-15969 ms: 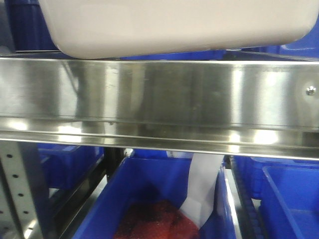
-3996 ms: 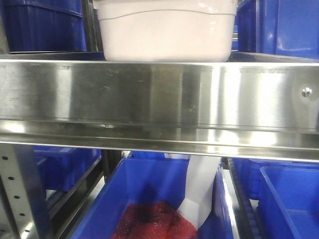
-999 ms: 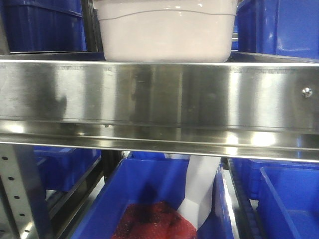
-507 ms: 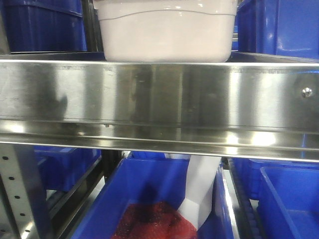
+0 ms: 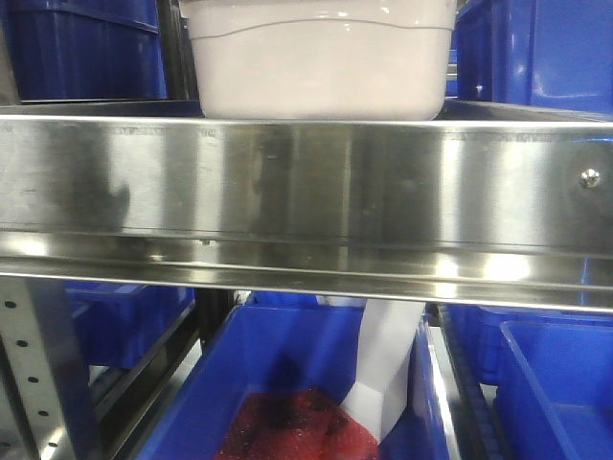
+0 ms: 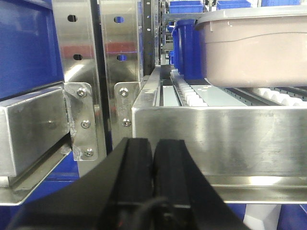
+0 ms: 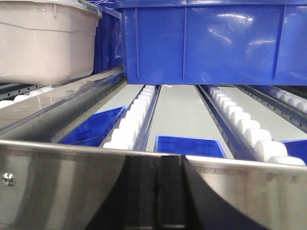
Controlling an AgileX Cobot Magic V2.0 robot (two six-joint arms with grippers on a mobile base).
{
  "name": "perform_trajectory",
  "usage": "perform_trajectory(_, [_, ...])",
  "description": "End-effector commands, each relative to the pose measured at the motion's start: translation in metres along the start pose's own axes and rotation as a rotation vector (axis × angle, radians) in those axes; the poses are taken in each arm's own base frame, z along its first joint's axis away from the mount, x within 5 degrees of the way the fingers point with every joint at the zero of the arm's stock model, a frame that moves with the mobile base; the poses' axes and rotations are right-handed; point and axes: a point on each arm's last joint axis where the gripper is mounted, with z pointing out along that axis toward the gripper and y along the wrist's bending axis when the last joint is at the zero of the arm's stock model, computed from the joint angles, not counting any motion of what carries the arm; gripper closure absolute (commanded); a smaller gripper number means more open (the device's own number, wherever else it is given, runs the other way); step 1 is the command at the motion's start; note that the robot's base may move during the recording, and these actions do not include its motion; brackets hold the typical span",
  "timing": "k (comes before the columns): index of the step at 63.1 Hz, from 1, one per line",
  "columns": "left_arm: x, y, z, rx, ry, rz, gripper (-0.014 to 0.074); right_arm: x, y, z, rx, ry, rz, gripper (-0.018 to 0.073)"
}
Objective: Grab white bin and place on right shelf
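Now pale pinkish white bin (image 5: 321, 67) w/ rounded corners.

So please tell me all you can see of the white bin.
The white bin is a pale pinkish-white plastic tub with rounded corners and a curved moulded line across its front. It stands upright on the steel shelf, on white rollers, behind the shiny front lip. Blue bins flank it. No gripper touches it.

White bin (image 5: 321, 67): bore no readable text.
Right shelf (image 5: 306, 192): carried no legible label or number.
Blue bins (image 7: 206, 43): showed no readable markings.
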Motion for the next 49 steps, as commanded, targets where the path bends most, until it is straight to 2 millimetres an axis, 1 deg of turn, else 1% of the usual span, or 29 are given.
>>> perform_trajectory(1, [-0.004,-0.0009,-0.001,0.012,-0.09,-0.006,0.0715,-0.0102,-0.0003,-0.0021,0.006,-0.116,-0.003,0.0484])
perform_trajectory(49, [-0.004,-0.0009,-0.001,0.012,-0.09,-0.006,0.0715,-0.0102,-0.0003,-0.0021,0.006,-0.116,-0.003,0.0484])
